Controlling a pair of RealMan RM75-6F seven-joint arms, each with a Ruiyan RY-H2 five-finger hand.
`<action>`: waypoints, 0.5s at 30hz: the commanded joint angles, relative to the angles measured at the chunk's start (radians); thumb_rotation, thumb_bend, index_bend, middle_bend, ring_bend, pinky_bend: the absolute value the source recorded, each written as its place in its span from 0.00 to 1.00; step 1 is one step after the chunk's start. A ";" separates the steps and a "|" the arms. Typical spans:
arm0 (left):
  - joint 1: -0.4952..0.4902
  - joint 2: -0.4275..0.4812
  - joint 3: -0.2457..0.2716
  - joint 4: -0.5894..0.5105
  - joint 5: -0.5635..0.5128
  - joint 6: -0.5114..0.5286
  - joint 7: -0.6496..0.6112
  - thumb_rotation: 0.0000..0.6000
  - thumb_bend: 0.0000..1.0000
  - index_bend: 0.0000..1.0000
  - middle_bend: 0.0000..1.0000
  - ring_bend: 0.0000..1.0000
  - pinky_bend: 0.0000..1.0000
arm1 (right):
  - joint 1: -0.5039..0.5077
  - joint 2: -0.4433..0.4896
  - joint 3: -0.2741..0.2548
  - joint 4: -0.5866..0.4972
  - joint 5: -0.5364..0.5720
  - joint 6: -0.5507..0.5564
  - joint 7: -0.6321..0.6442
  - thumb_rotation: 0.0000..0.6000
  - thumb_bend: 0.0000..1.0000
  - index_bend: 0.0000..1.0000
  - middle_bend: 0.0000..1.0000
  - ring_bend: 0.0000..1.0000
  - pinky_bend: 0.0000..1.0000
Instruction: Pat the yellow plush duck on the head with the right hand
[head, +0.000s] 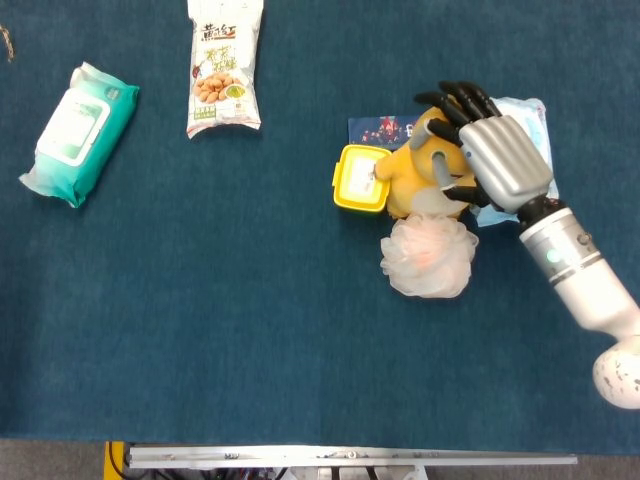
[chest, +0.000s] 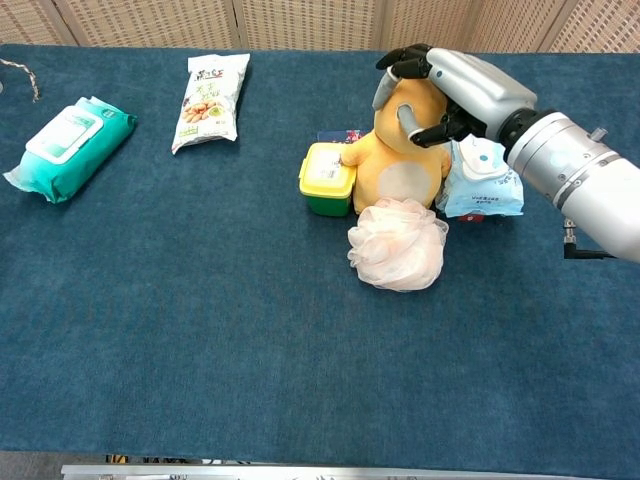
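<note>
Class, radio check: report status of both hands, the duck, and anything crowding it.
Right hand over the yellow plush duck, fingers spread on its head. Left hand not in view. Duck upright. Pink bath pouf in front, yellow-lidded box beside it; neither blocks the head.

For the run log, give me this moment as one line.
right hand on yellow plush duck head | fingers draped over | left hand unseen
</note>
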 joint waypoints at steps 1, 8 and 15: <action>0.000 0.000 0.000 0.000 0.000 0.000 0.000 1.00 0.08 0.35 0.26 0.14 0.29 | 0.002 0.007 0.008 -0.003 0.026 -0.030 0.036 1.00 0.57 0.41 0.15 0.04 0.00; 0.000 0.000 0.000 -0.001 -0.001 0.000 0.002 1.00 0.08 0.35 0.26 0.14 0.29 | 0.002 0.024 0.011 -0.012 0.002 -0.051 0.101 1.00 0.57 0.41 0.15 0.04 0.00; 0.000 0.000 -0.001 0.000 -0.003 -0.001 0.002 1.00 0.08 0.35 0.26 0.14 0.29 | -0.012 0.031 -0.006 -0.007 -0.128 0.000 0.168 1.00 0.57 0.41 0.15 0.04 0.00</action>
